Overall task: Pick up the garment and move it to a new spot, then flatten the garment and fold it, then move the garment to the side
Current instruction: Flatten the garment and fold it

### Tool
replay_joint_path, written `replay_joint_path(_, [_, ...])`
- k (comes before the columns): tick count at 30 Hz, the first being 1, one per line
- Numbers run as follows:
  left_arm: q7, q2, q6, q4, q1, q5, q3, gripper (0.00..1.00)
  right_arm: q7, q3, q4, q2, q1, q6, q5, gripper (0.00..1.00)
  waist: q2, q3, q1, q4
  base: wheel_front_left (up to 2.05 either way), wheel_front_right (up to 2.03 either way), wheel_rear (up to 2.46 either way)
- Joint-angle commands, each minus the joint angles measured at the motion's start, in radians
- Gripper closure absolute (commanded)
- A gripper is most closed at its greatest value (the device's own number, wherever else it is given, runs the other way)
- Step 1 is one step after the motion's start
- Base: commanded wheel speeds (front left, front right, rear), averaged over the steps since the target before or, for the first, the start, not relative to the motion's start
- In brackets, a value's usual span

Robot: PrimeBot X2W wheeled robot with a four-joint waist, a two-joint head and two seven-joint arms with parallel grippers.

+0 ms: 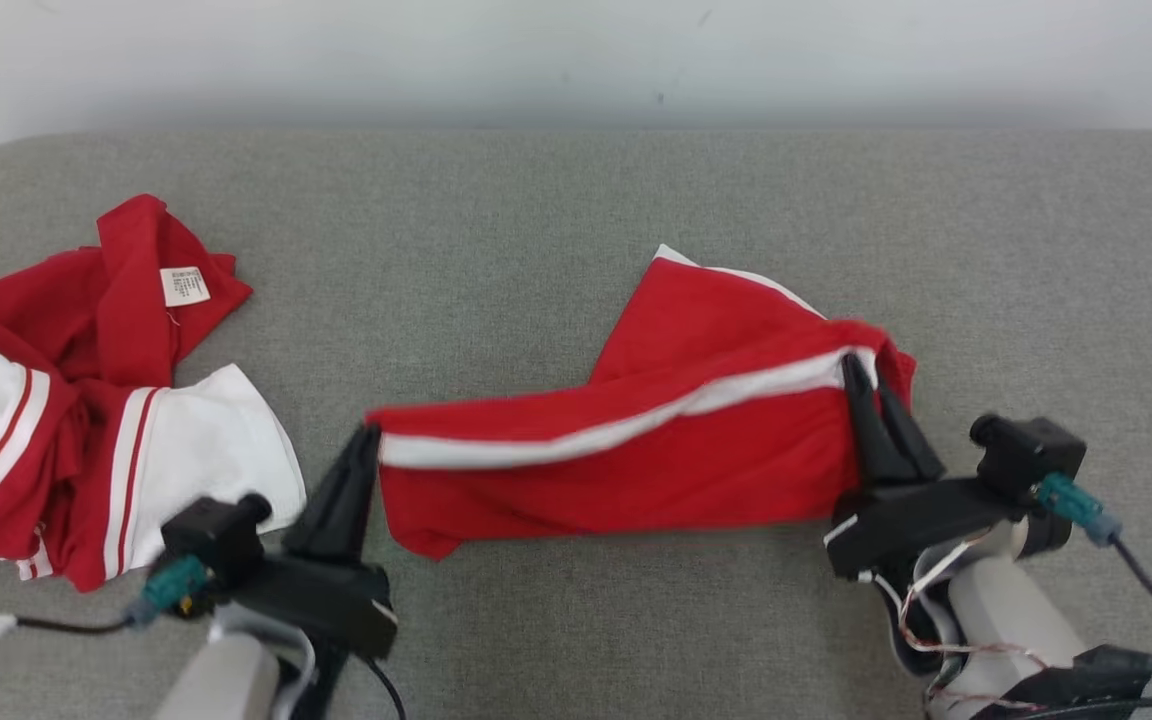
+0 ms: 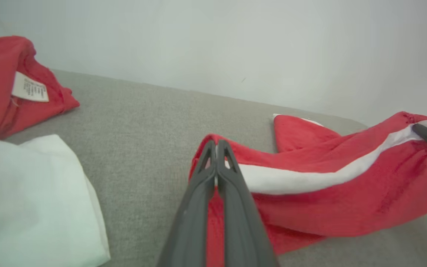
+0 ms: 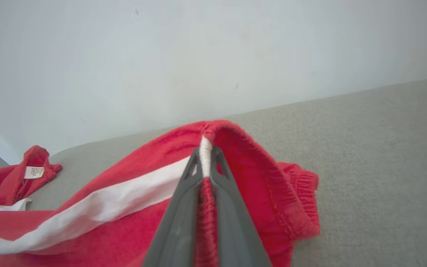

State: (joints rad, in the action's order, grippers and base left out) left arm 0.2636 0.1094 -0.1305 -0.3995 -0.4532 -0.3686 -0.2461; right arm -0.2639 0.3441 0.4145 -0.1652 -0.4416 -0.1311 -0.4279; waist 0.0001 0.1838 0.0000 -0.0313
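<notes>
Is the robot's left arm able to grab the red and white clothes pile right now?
Probably not yet. The left pincer is shut on the red garment, so it is busy. The clothes pile lies close beside it, with nothing in between.

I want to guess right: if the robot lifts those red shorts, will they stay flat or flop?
Probably floppy: the red shorts fold and wrinkle between the left hand and right hand. Likely light too, since small pinches at the ends grip them.
</notes>
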Motion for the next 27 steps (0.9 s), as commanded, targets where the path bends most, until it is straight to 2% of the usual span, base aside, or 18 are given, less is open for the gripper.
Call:
replay_joint_path(1, [0.001,0.025,0.001,0.016,-0.035,0.014,-0.003,1.00,-0.001,0.002,-0.014,-0.015,-0.021,0.001,0.006,1.00,-0.0001,-0.018,0.0000,-0.002,0.00,0.00,0.00])
replay_joint_path(7, [0.001,0.126,0.001,0.032,-0.236,0.027,-0.054,1.00,-0.001,0.048,-0.031,-0.086,-0.180,0.001,0.004,1.00,-0.0001,-0.034,0.0000,-0.004,0.00,0.00,0.00])
replay_joint_path(14, [0.001,0.230,0.001,-0.032,-0.593,0.032,-0.144,1.00,-0.001,0.089,0.025,-0.156,-0.487,0.001,0.024,1.00,-0.0001,0.057,0.0000,-0.004,0.00,0.00,0.00])
replay_joint_path(19, [0.001,0.244,0.001,-0.100,-0.821,0.073,-0.183,1.00,-0.001,0.146,0.167,-0.180,-0.733,0.001,0.050,1.00,-0.0001,0.161,0.0000,0.004,0.00,0.00,0.00])
replay_joint_path(23, [0.001,0.240,0.001,-0.129,-0.966,0.149,-0.194,1.00,-0.001,0.142,0.287,-0.168,-0.909,0.001,0.070,1.00,-0.0001,0.239,0.0000,0.016,0.00,0.00,0.00])
replay_joint_path(27, [0.001,0.232,0.009,-0.118,-1.055,0.210,-0.191,1.00,-0.001,0.137,0.328,-0.165,-1.008,0.001,0.122,1.00,-0.0001,0.279,0.0000,0.023,0.00,0.00,0.00])
